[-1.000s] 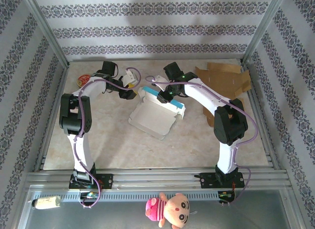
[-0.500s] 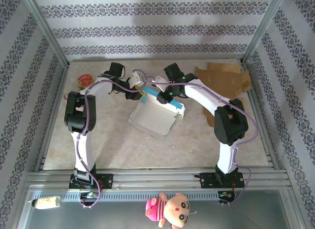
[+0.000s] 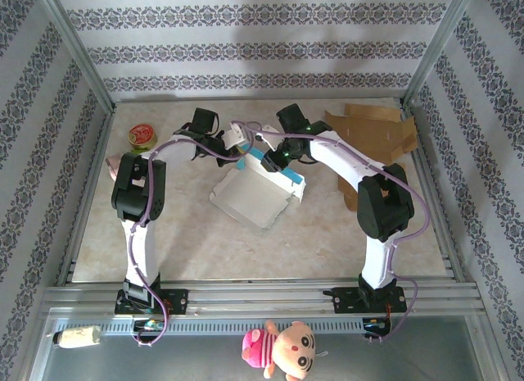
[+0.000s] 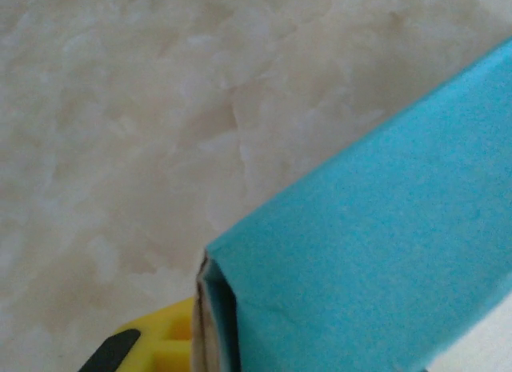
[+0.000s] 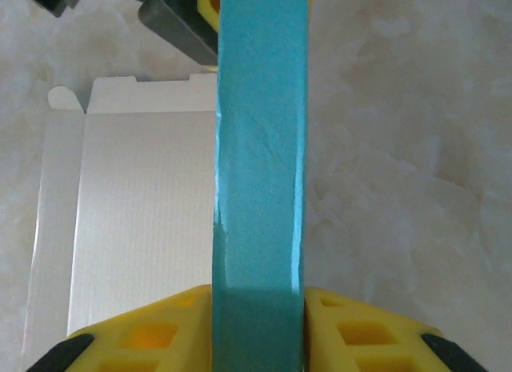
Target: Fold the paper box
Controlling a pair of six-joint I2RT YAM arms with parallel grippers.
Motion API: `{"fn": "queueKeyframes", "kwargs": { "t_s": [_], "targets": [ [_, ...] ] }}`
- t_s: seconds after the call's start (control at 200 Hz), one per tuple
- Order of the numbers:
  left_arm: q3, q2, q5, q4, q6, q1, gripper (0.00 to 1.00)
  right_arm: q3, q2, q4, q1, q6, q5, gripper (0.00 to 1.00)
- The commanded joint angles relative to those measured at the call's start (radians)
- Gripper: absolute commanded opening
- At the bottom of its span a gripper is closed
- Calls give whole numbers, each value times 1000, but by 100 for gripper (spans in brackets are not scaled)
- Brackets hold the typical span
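Both arms are reaching toward twelve o'clock; right gripper (image 3: 274, 158) is clamping, left gripper (image 3: 239, 150) sitting at its nine o'clock.

1. Top view: high behind the arm bases at 6 o'clock, looking down over the whole desk (image 3: 205, 250).
2. Left wrist: very near the blue box wall (image 4: 376, 252), desk behind it.
3. Right wrist: close, sighting along that wall toward 12 o'clock; all three views share it.

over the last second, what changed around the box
The left gripper swung right to the end of the paper box's blue wall; whether it has gripped is unclear. The right gripper stayed clamped on that wall, and the box barely shifted.
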Motion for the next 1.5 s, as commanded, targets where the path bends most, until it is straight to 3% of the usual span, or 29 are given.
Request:
{"fn": "queueKeyframes", "kwargs": {
  "t_s": [0.0,0.205,0.325,0.57,0.899,1.074,1.309,1.499],
  "targets": [
    [-38,-20,-60,56,-50,-32,7,8,10,11,-2,32,-64,32],
    [-41,-45,-124,65,-140,-57,7,2,4,34,-15,66,-92,33],
    [-55,-78,-128,67,-167,-61,36,-5,3,45,-15,62,-106,33],
    [-171,-226,-112,37,-65,-53,42,-2,7,42,-29,45,-121,33],
    [-153,-280,71,-103,-26,29,69,1,20,36,-35,23,-146,33],
    [-167,-279,92,-70,-45,79,68,-2,26,32,-35,18,-148,33],
    [-74,-167,94,-84,-71,84,66,-7,29,36,-37,18,-152,33],
    [-58,-127,115,-55,-103,81,54,-9,27,36,-36,19,-151,33]
  ]
}}
